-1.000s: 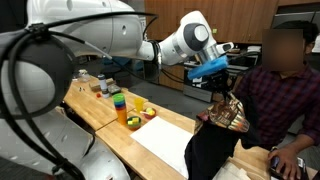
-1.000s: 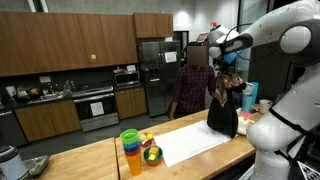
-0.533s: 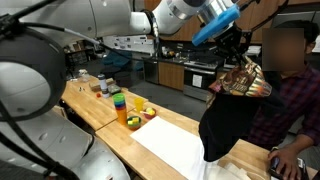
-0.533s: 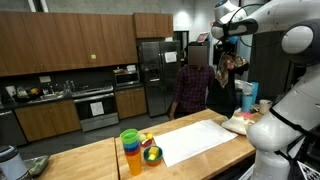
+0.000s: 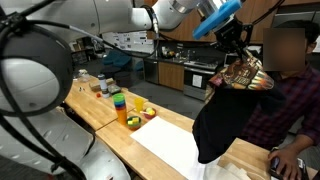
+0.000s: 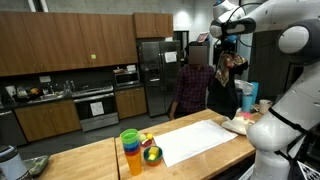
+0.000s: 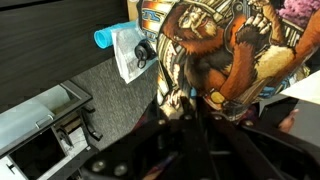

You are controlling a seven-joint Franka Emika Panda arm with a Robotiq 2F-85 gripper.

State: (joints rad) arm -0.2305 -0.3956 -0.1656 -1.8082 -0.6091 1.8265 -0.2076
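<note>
Fingers [image 5: 236,52] clamped on shirt [image 5: 225,115] top edge. Shirt hangs free above counter [image 5: 108,118], hem near white sheet [image 5: 175,148]. I judge step: lift. Person [image 5: 290,85] at 3 o'clock of shirt, so next move needs a slow, clear path.

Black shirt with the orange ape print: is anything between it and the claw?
Nothing visible. The gripper is shut directly on the black ape-print shirt, which hangs from it above the wooden table.

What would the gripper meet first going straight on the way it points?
The black printed shirt it grips hangs right below the gripper; past that, probably the floor beyond the table, depth unclear.
</note>
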